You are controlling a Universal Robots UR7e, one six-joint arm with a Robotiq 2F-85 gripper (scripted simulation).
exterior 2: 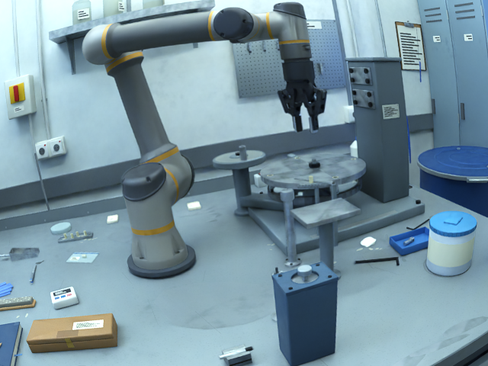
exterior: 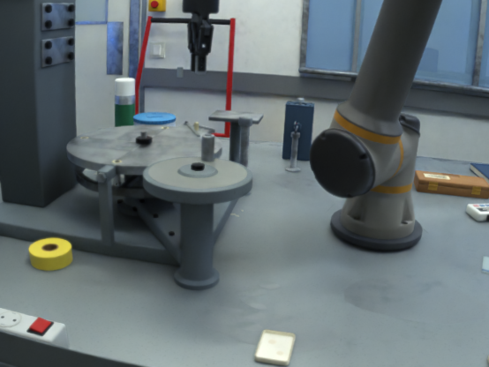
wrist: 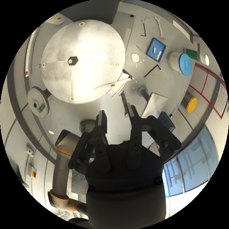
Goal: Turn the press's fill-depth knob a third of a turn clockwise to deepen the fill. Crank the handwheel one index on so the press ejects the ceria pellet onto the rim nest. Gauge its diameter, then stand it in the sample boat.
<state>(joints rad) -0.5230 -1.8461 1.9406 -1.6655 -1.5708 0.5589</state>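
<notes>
My gripper [exterior 2: 305, 127] [exterior: 198, 67] [wrist: 116, 114] hangs high above the press's round turntable [exterior 2: 313, 170] [exterior: 143, 147] [wrist: 82, 62], over its near rim. A black hex knob [exterior 2: 313, 163] [exterior: 144, 139] [wrist: 72, 60] sits at the turntable's centre. A small pale ceria pellet [exterior 2: 310, 179] [wrist: 112, 87] stands on the rim. The handwheel [exterior: 197, 178] [exterior 2: 239, 158] [wrist: 38, 102], a grey disc on its own post with an upright crank peg, stands beside the turntable. A blue sample boat [exterior 2: 408, 240] [wrist: 156, 49] lies on the table beyond the press base. The gripper is partly open and holds nothing.
Behind the turntable rises the grey press column [exterior 2: 380, 126] [exterior: 37, 101]. A small grey platform on a post [exterior 2: 325, 212] [exterior: 236, 117] and a blue gauge block [exterior 2: 306, 311] [exterior: 299, 129] stand near the press. A blue-lidded jar [exterior 2: 451, 242] sits near the boat.
</notes>
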